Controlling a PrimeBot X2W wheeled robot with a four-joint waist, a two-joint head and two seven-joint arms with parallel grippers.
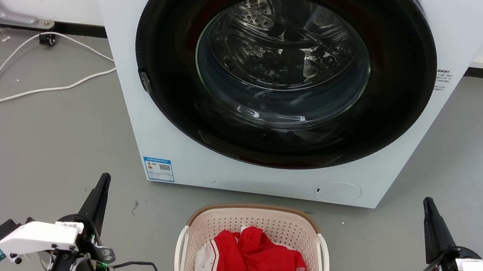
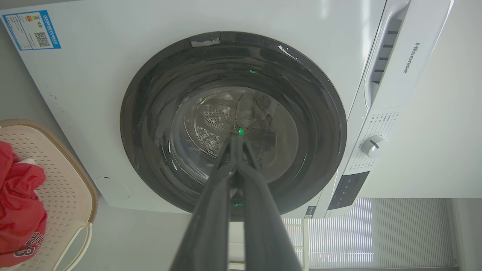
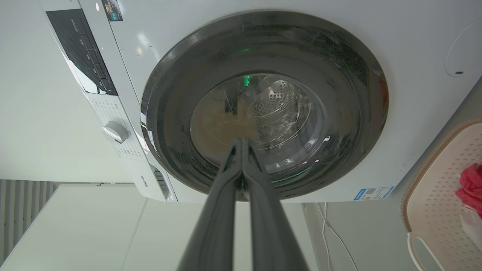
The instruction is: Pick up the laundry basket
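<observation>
Floor [image 1: 145, 238] separates laundry basket [image 1: 259, 223] from left hand [image 1: 105, 177] and right hand [image 1: 428, 203]

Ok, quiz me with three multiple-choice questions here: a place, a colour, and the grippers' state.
1. Where is the laundry basket? A in front of the washer B inside the washer C on top of it
2. Colour of the clothes in it? A blue B red and white C green
3. The left gripper and right gripper are? A both shut, empty B both open C holding handles
Answers: A, it stands before the washer's front; B, red cloth with white shows; A, each pair of tips meets on nothing.
</observation>
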